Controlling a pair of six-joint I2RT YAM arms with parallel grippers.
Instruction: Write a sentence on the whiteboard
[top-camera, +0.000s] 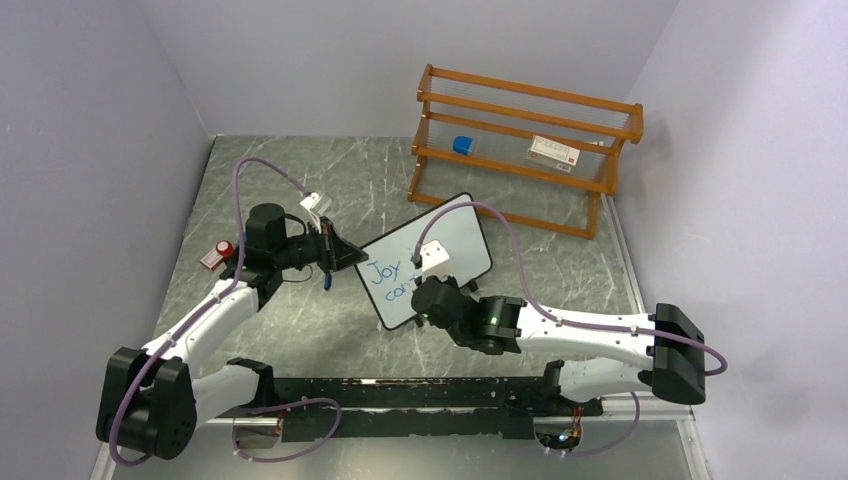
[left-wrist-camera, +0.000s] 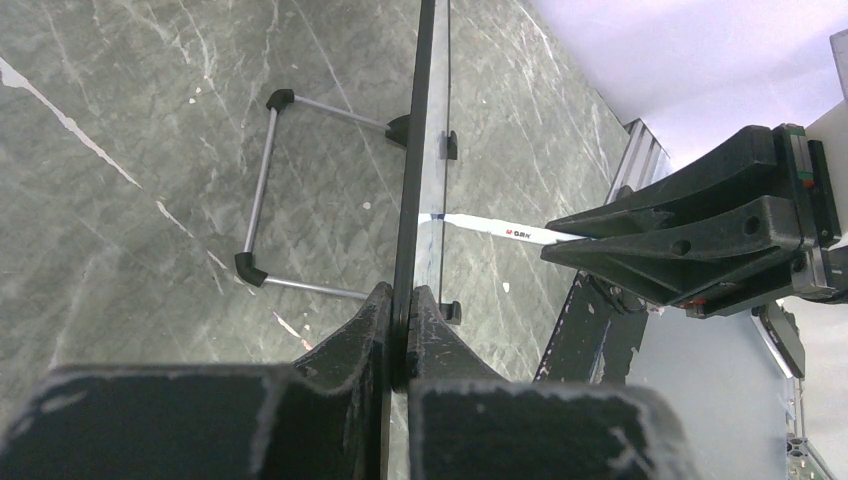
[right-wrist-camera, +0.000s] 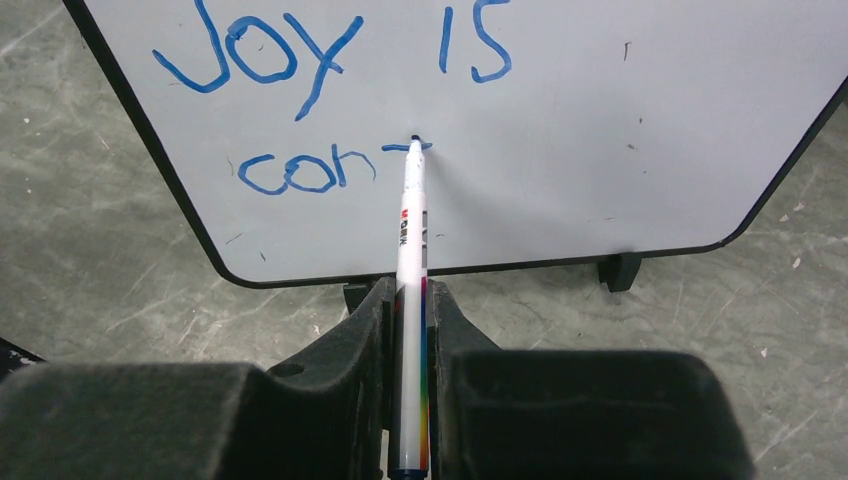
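While the right claw (right-wrist-camera: 410, 290) sits clenched on a white marker (right-wrist-camera: 411, 230), the marker's blue tip touches the whiteboard (right-wrist-camera: 600, 120) at a short cross-stroke just after "con". The sentence (right-wrist-camera: 322, 70) reads "Joy is" on the upper line and "con" plus that stroke on the lower line. It fills the whiteboard's left half; the right half is bare.

The left claw (left-wrist-camera: 402, 300) is clamped on the whiteboard's black frame at its left edge. The whiteboard stands tilted on the grey marbled surface (top-camera: 300, 330), with a wire stand (left-wrist-camera: 260, 200) behind it. An orange rack (top-camera: 530, 90) sits behind the whiteboard, near but apart.
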